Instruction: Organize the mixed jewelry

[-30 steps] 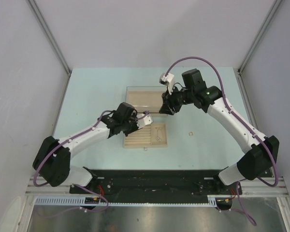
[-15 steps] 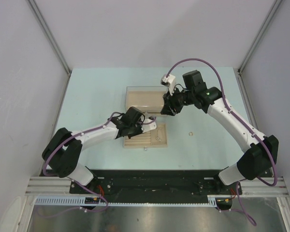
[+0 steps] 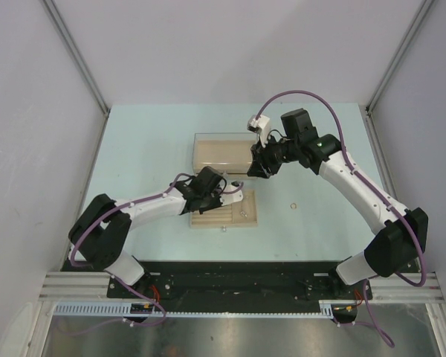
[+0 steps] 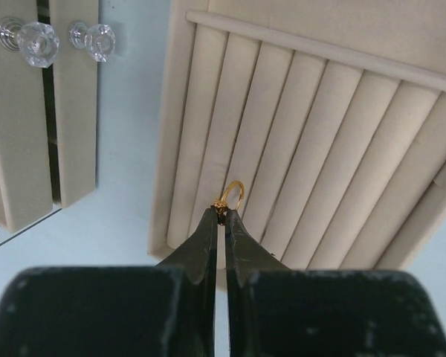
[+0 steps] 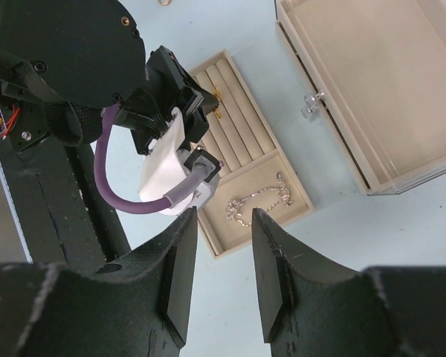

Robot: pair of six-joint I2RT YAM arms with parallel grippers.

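Left gripper (image 4: 221,217) is clamped on a gold ring (image 4: 233,193), tips pinching it at the small bump on the band, with the loop standing free above them. The ring sits over a groove between two padded rolls at the left side of the tray (image 4: 342,111). Whether it already touches the padding cannot be told. Handling call: the ring is near weightless, rigid, smooth metal and likely slippery, so an edge pinch like this one suits it. It could twist or pop out if pushed hard into the groove. The chain (image 5: 262,201) lies loose in the tray's open compartment beside the rolls. It is limp and tangle-prone and best taken at one bunched spot. Right gripper (image 5: 223,256) hangs above the tray's far right corner near the box (image 3: 208,152), jaws apart with nothing between them. A second ring (image 3: 292,205) lies on the table (image 3: 149,141) to the right of the tray, well apart from both grippers. On views, the left wrist camera alone shows the grip point and the groove alignment. The right wrist camera alone shows the chain's layout. The top camera alone places the loose ring relative to both arms, but the held ring is too small to make out there.
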